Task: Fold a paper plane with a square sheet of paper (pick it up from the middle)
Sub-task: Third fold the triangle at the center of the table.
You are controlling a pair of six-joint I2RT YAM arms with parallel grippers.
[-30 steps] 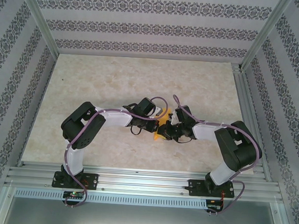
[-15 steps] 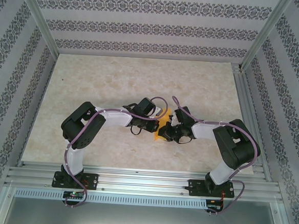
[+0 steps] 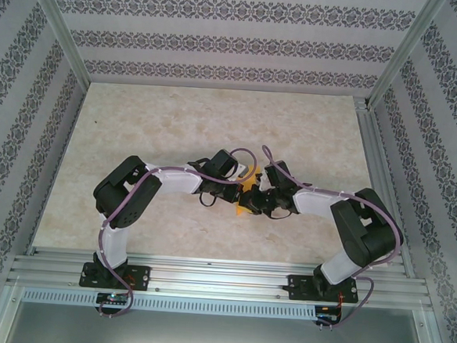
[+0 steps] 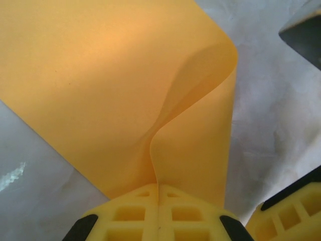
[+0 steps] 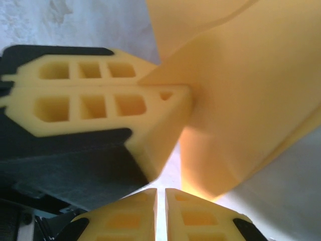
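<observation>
One orange-yellow sheet of paper (image 4: pixel 110 85). Two grippers of mine, the left gripper (image 4: pixel 158 193) and the right gripper (image 5: pixel 160 196), both at the sheet. Two arms, my left arm (image 3: pixel 133 192) and right arm (image 3: pixel 362 228), either side of the sheet. One worktop (image 3: pixel 177 121) under it.

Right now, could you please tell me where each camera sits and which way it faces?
Top external: fixed above and behind the arms, looking down on the table; both arms meet over the paper.
Left wrist: looks along the left fingers, shut on the paper; right fingers at lower right.
Right wrist: looks along the right fingers toward the left fingers and paper.
Shared: both wrist views show the left fingers pinching the paper.
</observation>
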